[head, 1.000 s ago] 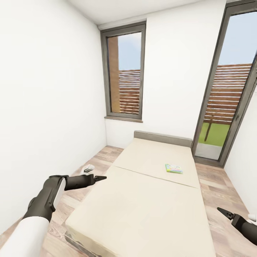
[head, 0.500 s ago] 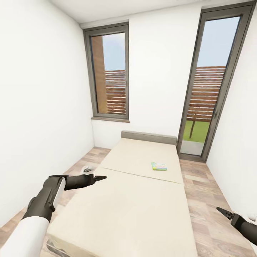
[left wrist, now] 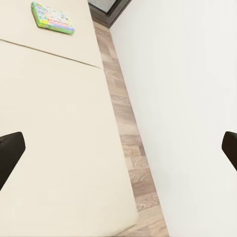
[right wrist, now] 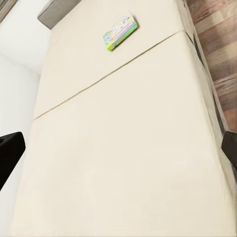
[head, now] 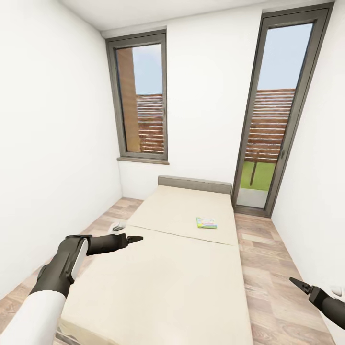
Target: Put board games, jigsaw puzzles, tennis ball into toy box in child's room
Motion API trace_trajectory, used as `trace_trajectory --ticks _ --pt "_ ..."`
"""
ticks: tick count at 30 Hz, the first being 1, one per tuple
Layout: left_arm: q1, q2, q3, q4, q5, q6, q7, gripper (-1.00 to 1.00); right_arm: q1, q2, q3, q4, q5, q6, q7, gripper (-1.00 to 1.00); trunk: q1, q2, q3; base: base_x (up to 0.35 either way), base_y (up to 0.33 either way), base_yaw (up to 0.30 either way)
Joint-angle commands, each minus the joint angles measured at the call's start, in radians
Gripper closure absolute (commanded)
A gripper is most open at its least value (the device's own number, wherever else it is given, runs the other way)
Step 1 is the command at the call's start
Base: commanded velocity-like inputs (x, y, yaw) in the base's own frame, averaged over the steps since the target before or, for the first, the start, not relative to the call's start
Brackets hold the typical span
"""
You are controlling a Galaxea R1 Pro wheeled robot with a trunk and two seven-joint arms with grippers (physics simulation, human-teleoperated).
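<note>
A brightly printed board game (head: 206, 222) lies flat on the far section of the cream bed (head: 163, 282), near its right side. It also shows in the left wrist view (left wrist: 52, 18) and the right wrist view (right wrist: 120, 31). My left gripper (head: 134, 238) hovers open over the bed's left edge, well short of the game, with its dark fingertips (left wrist: 10, 153) far apart. Low at the right, beside the bed, my right gripper (head: 297, 283) is open over the wood floor with nothing in it. The toy box and table are out of view.
White walls close in on both sides. A grey headboard (head: 194, 183) and two tall grey-framed windows (head: 141, 98) stand at the far end. A small white and grey part of my left arm shows left of the bed. A strip of plank floor (head: 268, 268) runs along the right.
The whole picture has shifted, so the camera moved: bed and windows now sit further left and more of the right wall shows. Both arms keep the same pose.
</note>
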Motion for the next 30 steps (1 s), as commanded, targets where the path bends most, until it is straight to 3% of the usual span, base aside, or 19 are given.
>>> trace_trajectory --ticks 1,10,22,30 --pt "0.0 0.0 0.001 0.0 0.002 0.008 -0.002 -1.0 -0.001 0.001 -0.002 0.0 0.002 0.005 0.005 -1.0 0.0 -0.001 0.0 0.0 -0.101 0.003" --pt "0.0 0.0 0.0 0.0 0.002 0.007 -0.001 -1.0 -0.001 0.002 0.02 -0.002 0.004 0.004 0.005 -1.0 0.0 -0.001 0.0 0.0 -0.05 0.159" --pt "0.0 -0.001 -0.001 0.0 0.002 0.006 -0.001 -1.0 -0.001 0.001 0.035 -0.002 0.005 0.002 0.004 -1.0 0.0 -0.001 0.0 0.0 -0.224 0.273" --pt "0.0 0.0 -0.002 0.0 0.002 0.008 -0.002 -1.0 -0.001 0.005 0.037 -0.002 0.006 0.001 0.004 -1.0 0.0 -0.001 0.0 -0.001 -0.071 0.286"
